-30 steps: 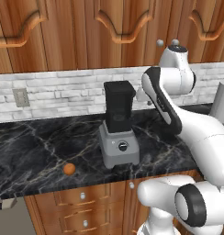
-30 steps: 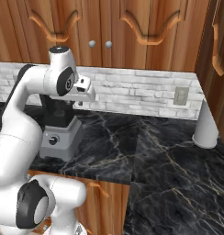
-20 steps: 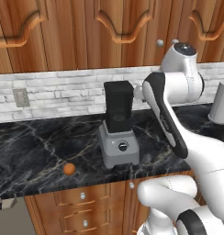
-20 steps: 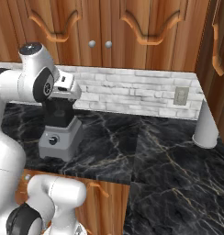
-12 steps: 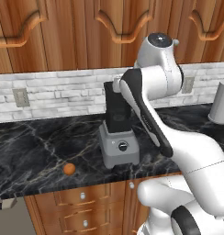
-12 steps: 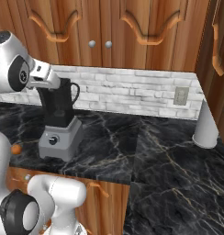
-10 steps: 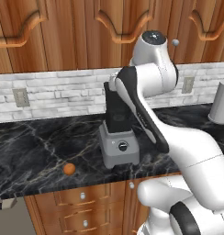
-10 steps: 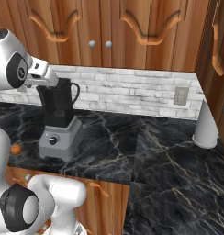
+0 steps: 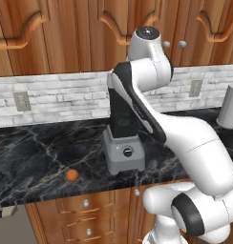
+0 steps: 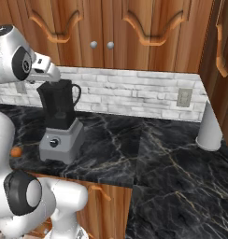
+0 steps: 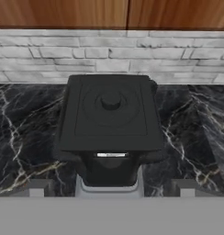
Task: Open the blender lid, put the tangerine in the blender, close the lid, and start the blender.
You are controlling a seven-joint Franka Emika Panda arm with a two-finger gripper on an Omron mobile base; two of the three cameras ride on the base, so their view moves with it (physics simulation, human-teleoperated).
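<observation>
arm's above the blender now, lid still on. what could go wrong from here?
1. The blender lid is flat, with just a small centre knob; the open gripper may slip off when lifting it.
2. A skewed pull might tip or shift the blender.
3. The tangerine sits near the counter's front edge; a nudge could roll it off.

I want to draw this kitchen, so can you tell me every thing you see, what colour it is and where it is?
blender: one, grey base with dark jar, on the counter by the wall.
blender lid: one, black, closed on top of the jar.
tangerine: one, orange, on the counter to the left of the blender, near the front edge.
cylinder: one, grey, on the counter far right.
counter: one, black marble.
cabinets: brown wood, above and below.
gripper: one, fingers apart, above the lid.
</observation>
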